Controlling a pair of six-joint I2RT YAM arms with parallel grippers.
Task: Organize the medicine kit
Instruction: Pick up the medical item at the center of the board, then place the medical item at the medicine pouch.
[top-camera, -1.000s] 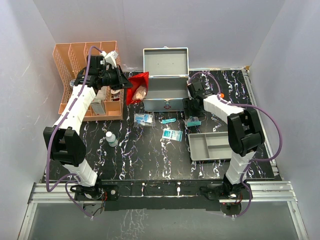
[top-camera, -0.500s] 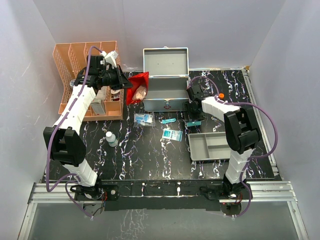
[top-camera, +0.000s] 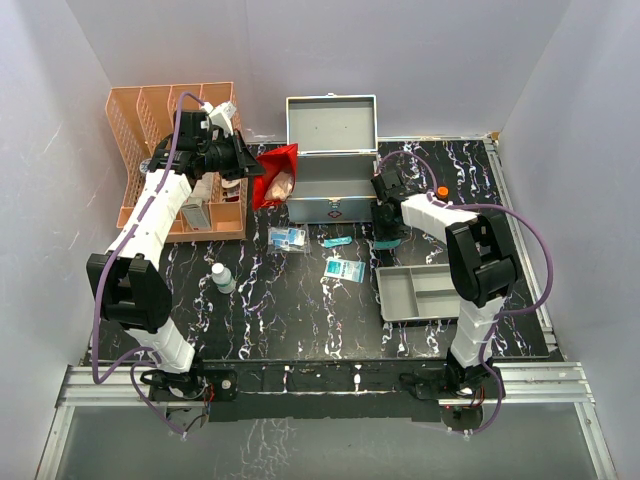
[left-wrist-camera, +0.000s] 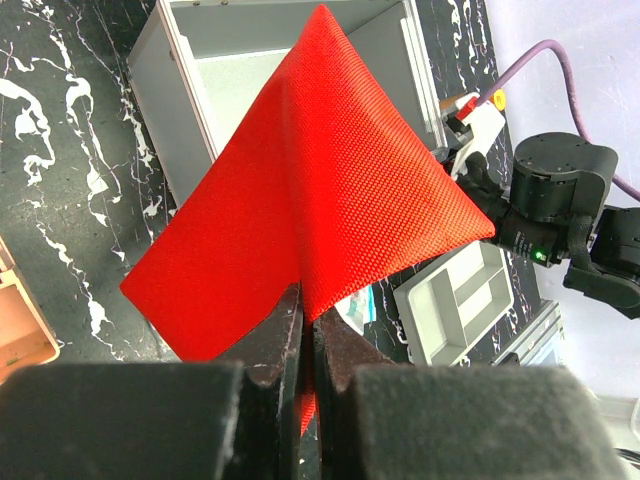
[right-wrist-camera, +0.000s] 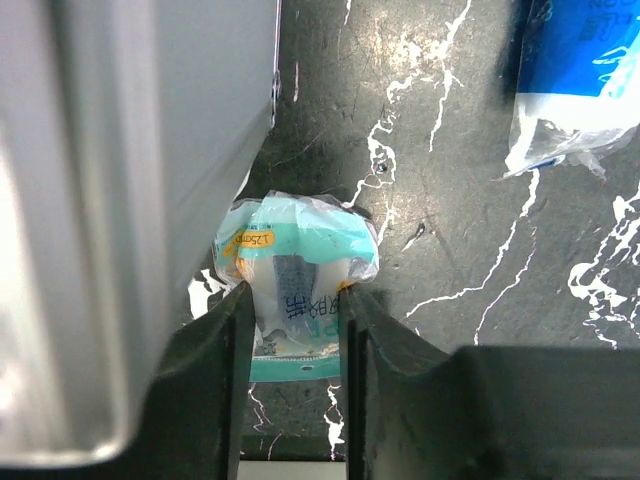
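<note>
- Left tool (left-wrist-camera: 308, 305): you are pinching an edge of the red pouch (left-wrist-camera: 320, 180) between fully closed fingers. The fabric is hanging tent-like above the desk (top-camera: 290, 310), just beside the left wall of the open medicine kit (top-camera: 330, 190).
- Right tool (right-wrist-camera: 293, 300): you are squeezing a teal packet (right-wrist-camera: 300, 245) between both fingers, low over the desk and tight against the kit's outer right wall.
- Step in hand, as judged: you are gathering loose supplies into the red pouch beside the kit, which is sitting lid-up at the back centre of the desk, its visible interior looking bare.
- Next move, as judged: the left arm is needing to keep holding the red pouch open beside the kit while the right arm brings the packet over. The right arm is needing a lift clear of the wall first.
- Desk: a black, white-veined marble pattern is carrying a small bottle (top-camera: 222, 277), blue sachets (top-camera: 345, 270), a grey divided tray (top-camera: 430, 292) at right and an orange rack (top-camera: 150, 120) at left.
- Room: plain pale walls are enclosing the desk on three sides.
</note>
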